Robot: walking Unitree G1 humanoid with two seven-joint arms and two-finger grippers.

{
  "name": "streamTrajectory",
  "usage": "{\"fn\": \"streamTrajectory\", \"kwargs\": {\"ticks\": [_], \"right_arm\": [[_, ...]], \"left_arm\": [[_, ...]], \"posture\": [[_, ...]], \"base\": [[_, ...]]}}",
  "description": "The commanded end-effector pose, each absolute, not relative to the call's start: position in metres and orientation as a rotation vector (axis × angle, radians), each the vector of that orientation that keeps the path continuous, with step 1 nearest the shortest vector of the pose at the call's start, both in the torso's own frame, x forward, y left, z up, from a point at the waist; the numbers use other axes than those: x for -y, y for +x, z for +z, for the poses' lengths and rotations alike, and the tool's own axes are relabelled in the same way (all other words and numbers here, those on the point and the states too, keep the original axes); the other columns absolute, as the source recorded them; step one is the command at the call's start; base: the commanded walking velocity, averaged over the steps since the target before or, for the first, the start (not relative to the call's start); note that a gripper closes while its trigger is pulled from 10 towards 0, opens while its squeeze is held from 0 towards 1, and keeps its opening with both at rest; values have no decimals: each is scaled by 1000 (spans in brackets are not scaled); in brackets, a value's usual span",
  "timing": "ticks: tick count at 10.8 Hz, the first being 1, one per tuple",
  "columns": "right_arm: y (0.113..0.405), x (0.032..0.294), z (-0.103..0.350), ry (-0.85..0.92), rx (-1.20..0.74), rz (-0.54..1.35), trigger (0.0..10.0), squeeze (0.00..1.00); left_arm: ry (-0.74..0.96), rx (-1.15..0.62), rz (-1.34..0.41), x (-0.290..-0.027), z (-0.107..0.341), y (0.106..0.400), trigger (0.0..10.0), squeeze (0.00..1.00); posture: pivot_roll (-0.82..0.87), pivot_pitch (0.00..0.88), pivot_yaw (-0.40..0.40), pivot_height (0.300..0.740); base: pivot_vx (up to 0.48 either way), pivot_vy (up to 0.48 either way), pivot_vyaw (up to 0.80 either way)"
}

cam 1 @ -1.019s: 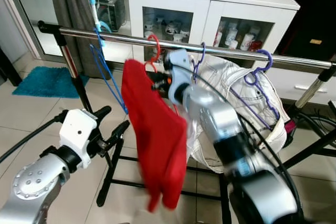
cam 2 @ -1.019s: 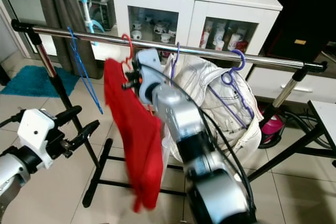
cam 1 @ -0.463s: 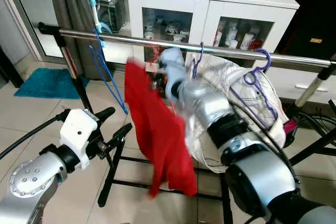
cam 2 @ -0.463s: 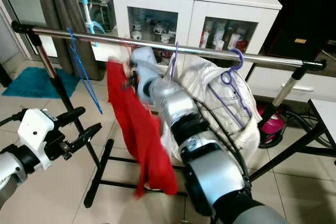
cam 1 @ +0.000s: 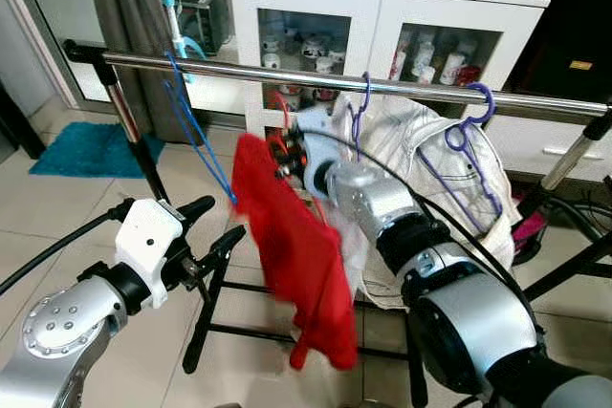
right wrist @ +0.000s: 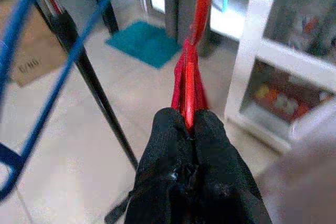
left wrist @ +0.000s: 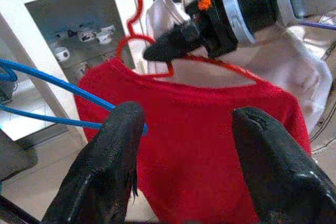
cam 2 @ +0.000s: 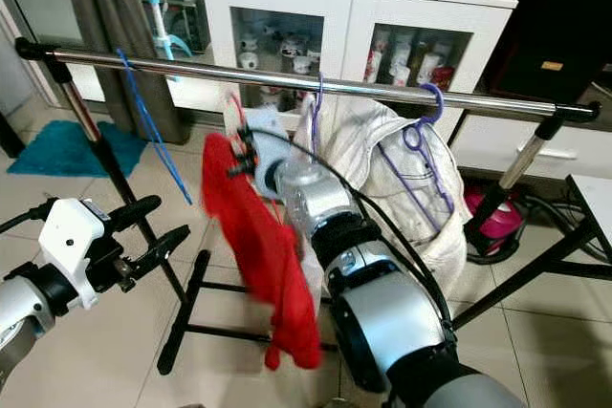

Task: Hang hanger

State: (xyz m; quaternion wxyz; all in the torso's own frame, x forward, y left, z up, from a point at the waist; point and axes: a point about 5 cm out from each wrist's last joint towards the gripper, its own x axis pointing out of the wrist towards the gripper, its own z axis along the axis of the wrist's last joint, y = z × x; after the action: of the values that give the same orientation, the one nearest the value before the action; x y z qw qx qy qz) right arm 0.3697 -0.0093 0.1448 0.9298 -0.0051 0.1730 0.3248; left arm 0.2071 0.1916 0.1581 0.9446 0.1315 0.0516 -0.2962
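Red hanger pinched below the rail, hook not yet over it

The right gripper has its fingers clamped on the wire of the red hanger, steadying the red shirt just under the metal rail, beside the blue hanger and the white garment. The left gripper, fingers apart, waits lower down, holding nothing.
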Motion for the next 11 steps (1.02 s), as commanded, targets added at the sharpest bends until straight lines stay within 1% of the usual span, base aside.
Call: {"fn": "streamTrajectory", "kwargs": {"ticks": [1,3,5,8,9,11], "right_arm": [[373,6,169,30,-216,699,10000,0],[363,20,171,53,-64,687,10000,0],[361,26,171,79,-40,658,10000,0],[372,20,177,-11,-88,560,10000,0],[379,10,177,-59,-172,509,10000,0],[380,4,166,-65,-287,482,10000,0]], "left_arm": [[270,-100,-595,-192,160,207,10000,0],[270,-96,-583,-192,158,207,10000,0],[268,-95,-587,-190,157,208,10000,0],[273,-89,-594,-191,159,213,10000,0],[276,-90,-596,-191,159,213,10000,0],[279,-97,-598,-191,157,210,10000,0]], "posture": [[56,0,-17,740],[51,0,-25,740],[42,0,-23,740],[38,0,-17,740],[46,0,-23,740],[56,0,-33,740]], "base": [[0,0,0],[0,0,0],[0,0,0],[0,0,0],[0,0,0],[0,0,0]]}}
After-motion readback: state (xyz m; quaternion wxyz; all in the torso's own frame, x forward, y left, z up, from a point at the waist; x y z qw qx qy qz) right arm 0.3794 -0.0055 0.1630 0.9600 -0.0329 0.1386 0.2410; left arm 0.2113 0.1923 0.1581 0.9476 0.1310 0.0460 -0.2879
